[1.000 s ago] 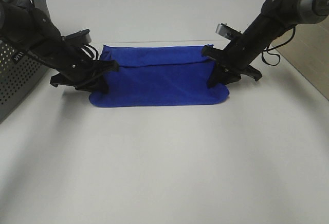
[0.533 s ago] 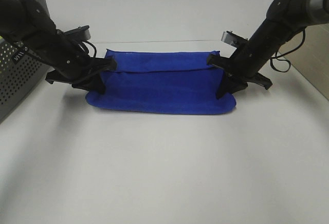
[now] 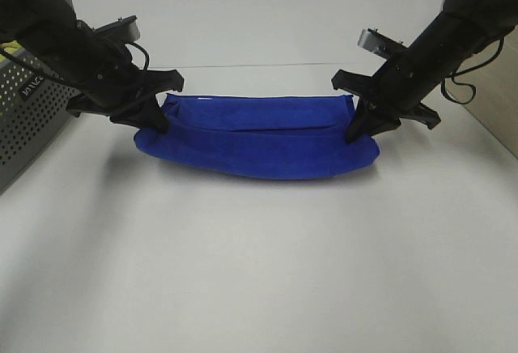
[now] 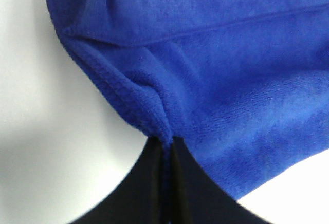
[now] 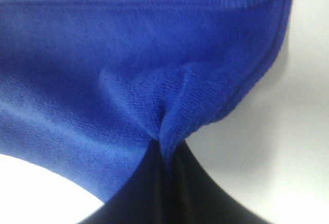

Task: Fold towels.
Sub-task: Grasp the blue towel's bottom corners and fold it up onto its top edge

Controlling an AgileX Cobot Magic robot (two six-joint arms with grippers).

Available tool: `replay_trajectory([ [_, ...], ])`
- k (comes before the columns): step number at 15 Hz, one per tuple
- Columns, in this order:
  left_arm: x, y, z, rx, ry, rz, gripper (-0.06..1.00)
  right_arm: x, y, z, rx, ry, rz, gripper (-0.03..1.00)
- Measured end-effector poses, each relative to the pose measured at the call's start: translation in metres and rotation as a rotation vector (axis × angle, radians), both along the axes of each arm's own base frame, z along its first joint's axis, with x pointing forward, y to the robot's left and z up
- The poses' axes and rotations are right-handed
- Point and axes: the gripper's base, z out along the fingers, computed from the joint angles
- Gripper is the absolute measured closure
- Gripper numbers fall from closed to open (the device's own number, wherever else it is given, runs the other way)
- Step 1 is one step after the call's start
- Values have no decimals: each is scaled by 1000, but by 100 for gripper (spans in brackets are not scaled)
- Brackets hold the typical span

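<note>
A blue towel (image 3: 259, 138), folded lengthwise, hangs stretched between my two grippers and sags in the middle, its far part still on the white table (image 3: 259, 272). My left gripper (image 3: 159, 118) is shut on the towel's left end; the left wrist view shows its black fingers (image 4: 154, 183) pinching a bunched fold of the towel (image 4: 205, 80). My right gripper (image 3: 356, 126) is shut on the right end; the right wrist view shows its fingers (image 5: 180, 183) clamped on a pleat of the towel (image 5: 128, 54).
A grey perforated basket (image 3: 24, 110) stands at the left edge, close behind my left arm. The table's right edge (image 3: 494, 118) runs beside my right arm.
Both grippers have risen and moved apart with the towel's ends. The towel's near part has come up off the table and now sags between them.
</note>
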Motion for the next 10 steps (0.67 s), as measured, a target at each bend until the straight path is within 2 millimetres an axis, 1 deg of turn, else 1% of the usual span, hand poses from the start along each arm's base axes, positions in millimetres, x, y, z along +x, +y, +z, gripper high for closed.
replay_trajectory([
  [2,14,-1,10,-22,-37,38,92,17,2,10,9,-59,-3,97],
  [5,38,-3,16,-31,-123,75,93,42,5,23,21,-137,-21,97],
  [7,52,2,16,-33,-166,107,93,58,5,22,10,-163,-44,97],
  [8,57,6,13,-29,-186,124,93,64,4,16,-5,-166,-47,97],
  [10,65,11,1,-18,-218,162,93,74,4,4,-16,-174,-62,97],
])
